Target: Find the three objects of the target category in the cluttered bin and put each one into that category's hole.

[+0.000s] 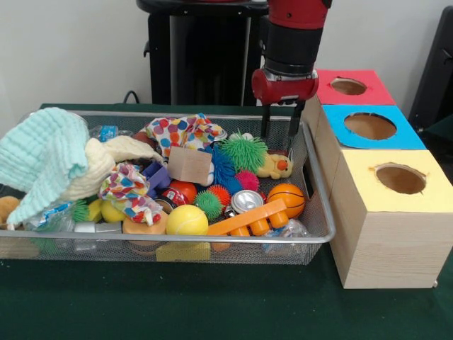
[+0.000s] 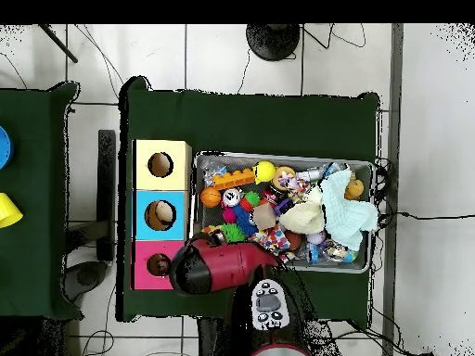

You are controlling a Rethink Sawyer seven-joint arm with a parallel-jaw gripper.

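Hovered with end effector (image 1: pixel 279 130) prongs apart and empty over the far right corner of the wire bin (image 1: pixel 320 183), just above the yellow plush duck (image 1: pixel 276 166).

Robotics lab setup. Evidence: red and black robot arm (image 1: pixel 291 42) over a green-covered table (image 1: pixel 212 304), a wire-mesh bin (image 1: pixel 320 212) of assorted toys, and wooden boxes (image 1: pixel 386 212) with round holes and coloured tops. Overhead: tiled floor (image 2: pixel 431 139) with loose cables (image 2: pixel 320 37).

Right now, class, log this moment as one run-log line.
gripper: open, empty | position: above wire bin corner, beside red box | below: green spiky ball, plush duck
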